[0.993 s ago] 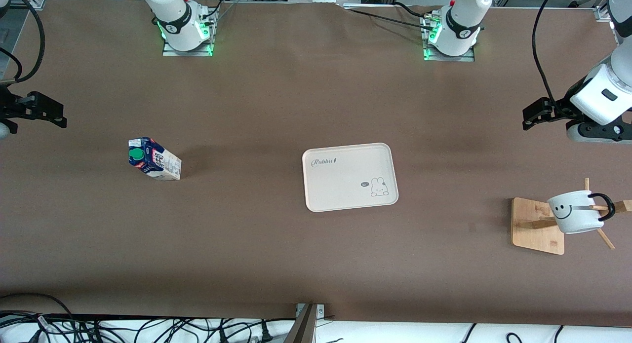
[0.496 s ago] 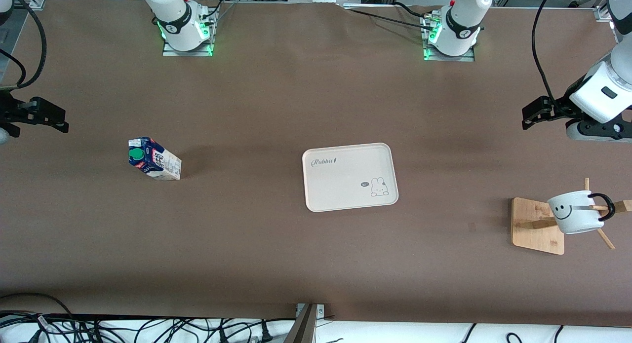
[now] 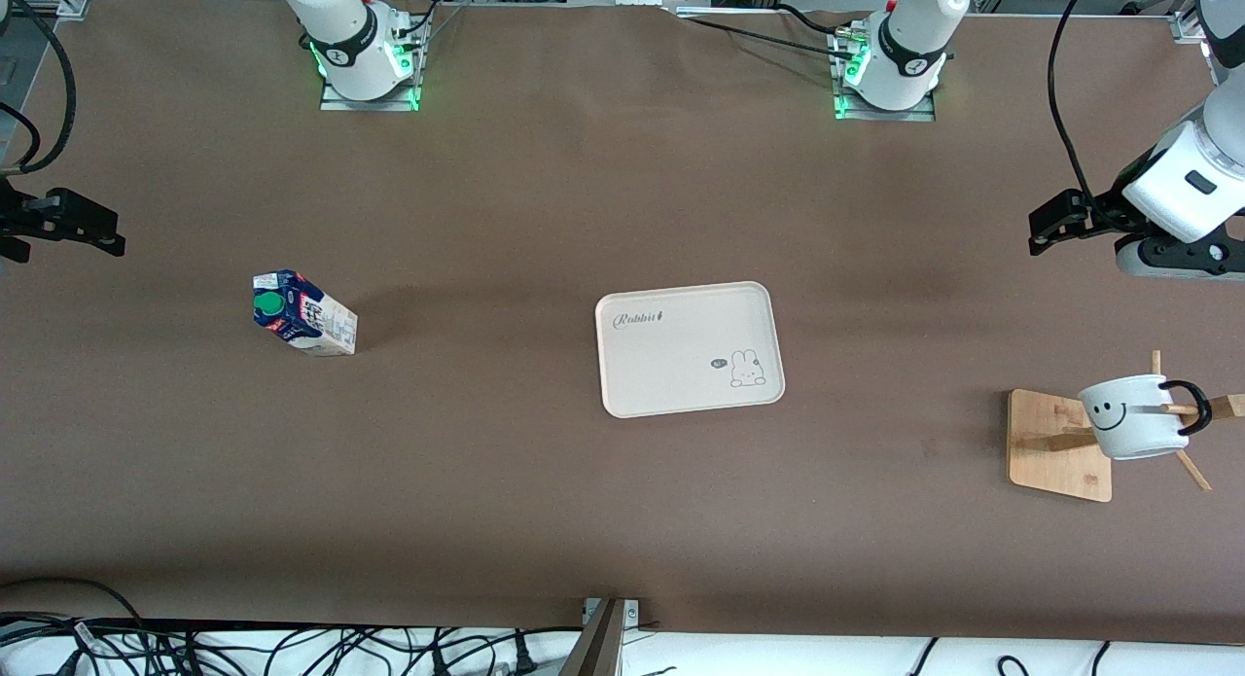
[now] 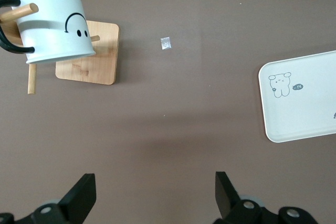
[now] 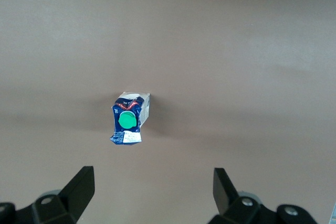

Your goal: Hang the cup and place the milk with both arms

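The white smiley cup [image 3: 1134,420] hangs by its black handle on a peg of the wooden rack [image 3: 1060,444] at the left arm's end; it also shows in the left wrist view [image 4: 52,24]. The milk carton [image 3: 302,313] stands on the table toward the right arm's end, green cap up, and shows in the right wrist view [image 5: 128,118]. My left gripper [image 3: 1050,224] is open and empty, up in the air over bare table beside the rack. My right gripper [image 3: 97,231] is open and empty, over the table edge beside the milk.
A cream tray [image 3: 689,347] with a rabbit drawing lies mid-table; its corner shows in the left wrist view [image 4: 302,98]. A small white scrap [image 4: 166,43] lies on the brown tabletop near the rack. Cables run along the table's near edge.
My right gripper has barely moved. My left gripper has barely moved. Cup, milk and tray have not moved.
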Tool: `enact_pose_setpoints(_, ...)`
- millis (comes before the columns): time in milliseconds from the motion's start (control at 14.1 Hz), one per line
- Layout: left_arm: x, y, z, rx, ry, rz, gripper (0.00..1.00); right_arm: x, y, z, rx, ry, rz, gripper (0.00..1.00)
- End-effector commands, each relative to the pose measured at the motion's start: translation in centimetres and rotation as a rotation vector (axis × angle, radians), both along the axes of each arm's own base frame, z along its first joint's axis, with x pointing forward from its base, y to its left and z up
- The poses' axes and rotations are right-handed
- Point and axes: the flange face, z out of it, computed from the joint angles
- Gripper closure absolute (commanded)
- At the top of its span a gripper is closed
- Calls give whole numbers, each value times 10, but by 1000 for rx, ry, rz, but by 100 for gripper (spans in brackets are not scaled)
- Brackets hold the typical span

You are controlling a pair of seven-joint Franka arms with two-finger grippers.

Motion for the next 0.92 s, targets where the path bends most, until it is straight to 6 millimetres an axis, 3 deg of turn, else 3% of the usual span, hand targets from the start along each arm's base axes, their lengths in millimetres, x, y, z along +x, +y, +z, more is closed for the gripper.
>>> enact_pose_setpoints(0,-2,1,8,-15,2,11,0,-13,11,5,9,4,-29,0)
enact_pose_setpoints(851,-2,1,8,-14,2,11,0,-9,7,1,6,10,-73,0)
